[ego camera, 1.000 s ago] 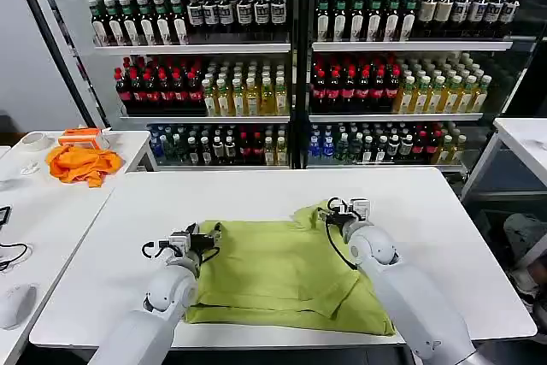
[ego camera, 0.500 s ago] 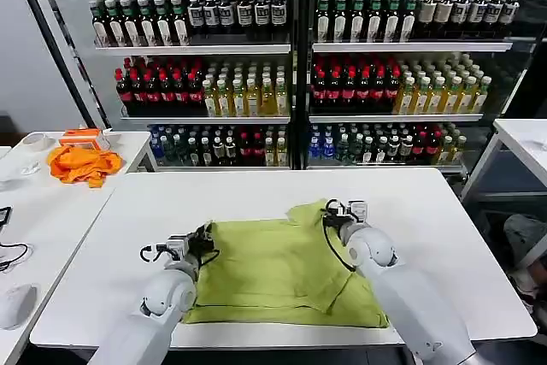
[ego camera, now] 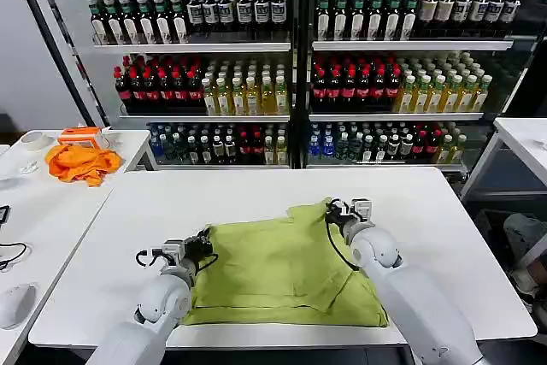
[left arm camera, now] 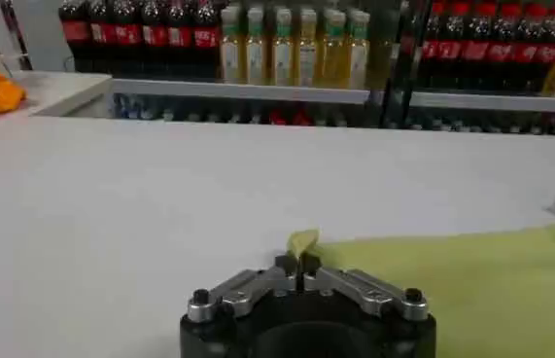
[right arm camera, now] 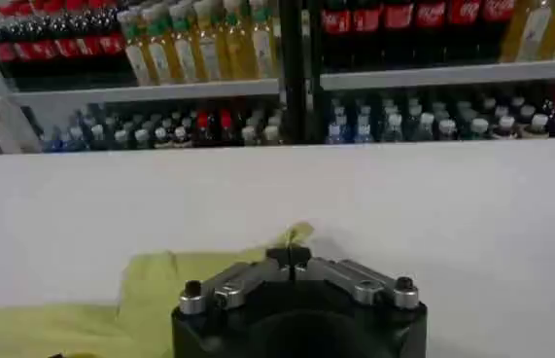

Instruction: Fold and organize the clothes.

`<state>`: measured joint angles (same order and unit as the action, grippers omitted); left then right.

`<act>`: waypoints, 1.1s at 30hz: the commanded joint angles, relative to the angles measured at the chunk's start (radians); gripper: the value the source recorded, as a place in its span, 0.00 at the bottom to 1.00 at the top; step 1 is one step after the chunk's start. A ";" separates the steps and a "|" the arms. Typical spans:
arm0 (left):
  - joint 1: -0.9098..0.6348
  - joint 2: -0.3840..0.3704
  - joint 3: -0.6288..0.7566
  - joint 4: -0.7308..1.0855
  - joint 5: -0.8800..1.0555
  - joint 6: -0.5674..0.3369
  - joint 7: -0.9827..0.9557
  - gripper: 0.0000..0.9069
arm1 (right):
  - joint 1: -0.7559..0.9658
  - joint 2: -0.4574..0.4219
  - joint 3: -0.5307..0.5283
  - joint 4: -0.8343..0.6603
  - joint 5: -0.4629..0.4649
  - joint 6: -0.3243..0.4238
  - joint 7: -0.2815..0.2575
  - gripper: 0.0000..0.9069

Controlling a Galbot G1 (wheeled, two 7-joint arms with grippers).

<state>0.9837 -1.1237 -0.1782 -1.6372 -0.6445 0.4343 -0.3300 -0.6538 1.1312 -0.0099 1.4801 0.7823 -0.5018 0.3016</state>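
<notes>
I see both grippers, left (ego camera: 205, 239) and right (ego camera: 332, 211), pinching the T-shirt's (ego camera: 278, 267) far corners mid-frame. It's soft, light cloth, so I'd grip the edges.

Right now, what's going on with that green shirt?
Left gripper shut on T-shirt edge. Right gripper shut on far corner. Nothing in the way.

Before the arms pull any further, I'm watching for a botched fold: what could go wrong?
Each gripper pinches only a small bit of the T-shirt: left gripper at one corner, right gripper at another. Either corner might slip free. The near hem lies close to the table edge, so dragging could slide it off.
</notes>
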 commanded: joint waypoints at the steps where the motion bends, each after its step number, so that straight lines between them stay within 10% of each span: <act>1: 0.020 0.032 -0.024 -0.088 -0.012 -0.048 0.001 0.02 | -0.042 -0.024 0.027 0.123 -0.014 0.006 0.001 0.00; 33: 0.341 0.064 -0.157 -0.373 -0.006 -0.028 0.020 0.02 | -0.596 -0.128 0.272 0.622 -0.127 0.003 -0.015 0.00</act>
<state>1.2003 -1.0637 -0.2958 -1.9123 -0.6586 0.4053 -0.3131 -1.0447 1.0198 0.1975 1.9326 0.6837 -0.5013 0.2892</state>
